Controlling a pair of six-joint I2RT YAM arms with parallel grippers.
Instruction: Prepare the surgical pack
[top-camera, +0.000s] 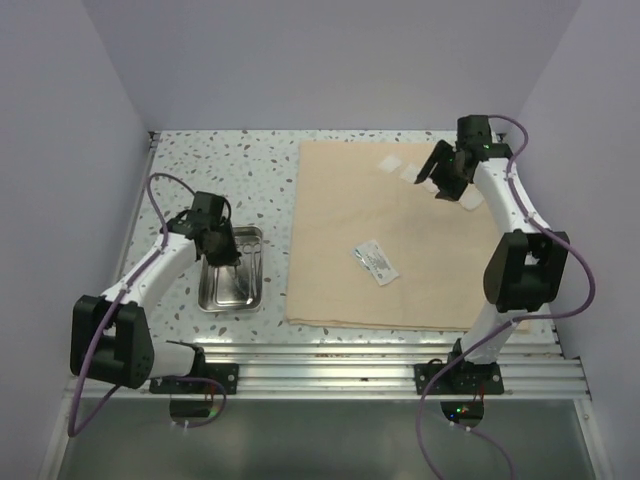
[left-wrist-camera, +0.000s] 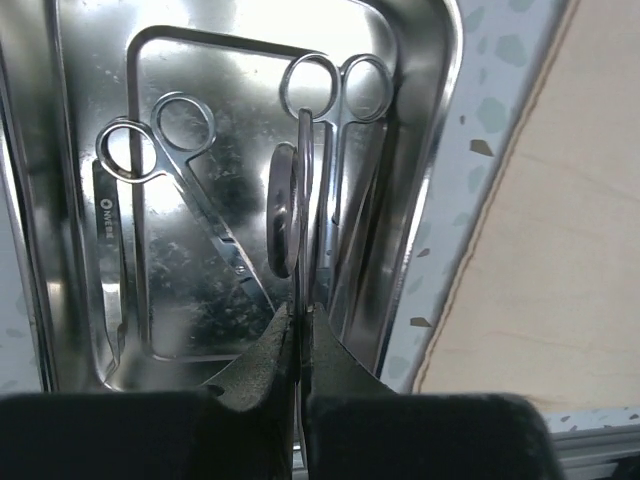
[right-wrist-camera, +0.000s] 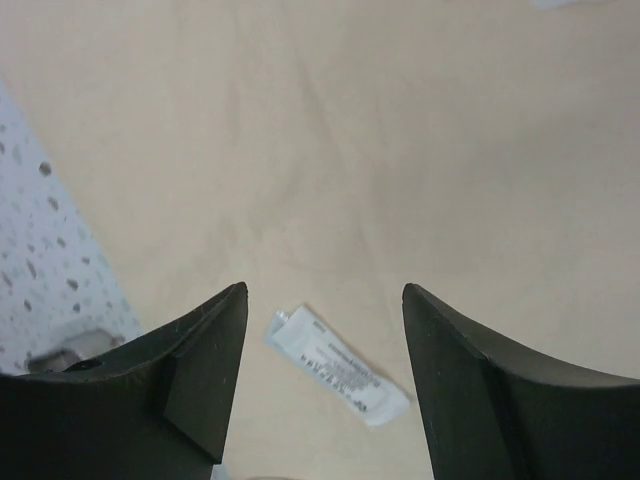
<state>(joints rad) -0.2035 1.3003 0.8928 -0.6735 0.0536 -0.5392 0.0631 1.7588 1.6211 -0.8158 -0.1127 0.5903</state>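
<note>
Left end effector (left-wrist-camera: 300, 335) is angling down into the tray (left-wrist-camera: 430, 150), clamping the forceps (left-wrist-camera: 305, 200); right end effector (top-camera: 437, 180) is hovering wide open over the cloth (top-camera: 400, 240).

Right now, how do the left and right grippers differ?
Left gripper is shut on a metal instrument in the steel tray; right gripper is open, holding nothing. Left reaches into the tray; right hovers over the beige cloth, clear packet showing between its open jaws. Both are black two-finger grippers.
</note>
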